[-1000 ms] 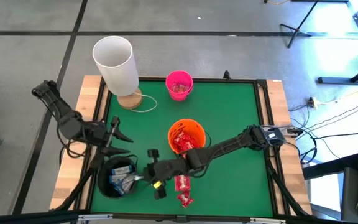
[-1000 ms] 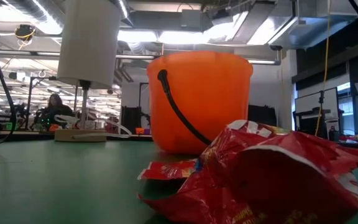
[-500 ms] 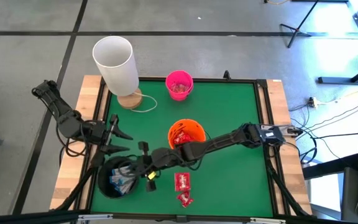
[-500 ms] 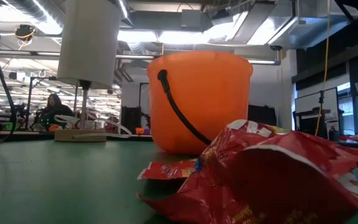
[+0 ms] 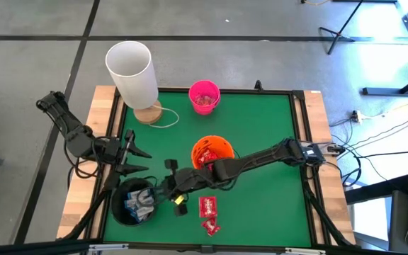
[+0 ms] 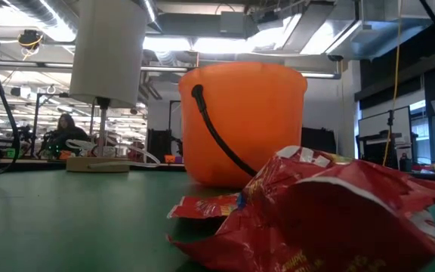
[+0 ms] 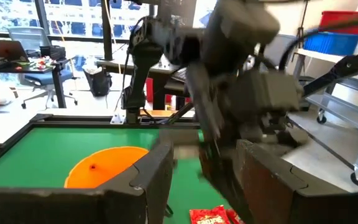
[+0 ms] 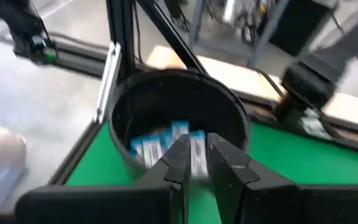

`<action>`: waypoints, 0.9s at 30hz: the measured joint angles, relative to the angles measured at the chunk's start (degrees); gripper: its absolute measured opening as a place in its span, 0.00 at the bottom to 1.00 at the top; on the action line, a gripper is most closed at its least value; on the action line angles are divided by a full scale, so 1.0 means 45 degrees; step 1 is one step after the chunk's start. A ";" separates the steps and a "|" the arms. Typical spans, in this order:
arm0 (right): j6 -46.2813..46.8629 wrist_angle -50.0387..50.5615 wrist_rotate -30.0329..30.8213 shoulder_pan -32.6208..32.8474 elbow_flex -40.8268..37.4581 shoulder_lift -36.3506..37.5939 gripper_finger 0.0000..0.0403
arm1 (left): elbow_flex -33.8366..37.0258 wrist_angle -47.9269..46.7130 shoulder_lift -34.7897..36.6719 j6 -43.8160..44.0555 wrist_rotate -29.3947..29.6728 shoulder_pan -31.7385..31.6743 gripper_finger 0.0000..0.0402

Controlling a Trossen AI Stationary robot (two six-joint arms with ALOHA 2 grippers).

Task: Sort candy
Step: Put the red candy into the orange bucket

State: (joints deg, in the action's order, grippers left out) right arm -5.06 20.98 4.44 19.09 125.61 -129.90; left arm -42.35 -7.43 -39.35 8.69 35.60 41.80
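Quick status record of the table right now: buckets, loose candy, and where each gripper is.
black bucket: near-left part of the green mat, white-and-blue bars inside
orange bucket: mid-table, red packets inside
pink bucket: far edge of the mat
loose red packets: two on the mat, in front of the orange bucket
right gripper: at the black bucket's rim, fingers nearly closed; whether it grips a bar is unclear
left gripper: waiting just beyond the black bucket, fingers apart, nothing between them
white cylinder: far-left corner, on a wooden base
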 joint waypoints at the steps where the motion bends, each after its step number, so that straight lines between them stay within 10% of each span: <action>1: 0.0021 0.0681 0.0181 0.0091 0.0021 0.0253 0.12 | 0.0000 -0.0027 0.0000 0.0010 -0.0001 0.0000 0.42; 9: 0.1855 0.6627 0.1615 0.1377 -0.0094 0.0751 0.12 | 0.0000 -0.0208 -0.0007 0.0024 -0.0022 0.0000 0.42; 27: 0.6354 0.5412 0.1706 0.3164 -0.5594 0.1747 0.13 | 0.0001 -0.0233 -0.0365 -0.0015 -0.0076 0.0000 0.42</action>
State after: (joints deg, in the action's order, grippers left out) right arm 23.54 45.33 12.12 33.33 100.44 -122.04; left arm -42.34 -8.48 -41.00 8.62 35.25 41.80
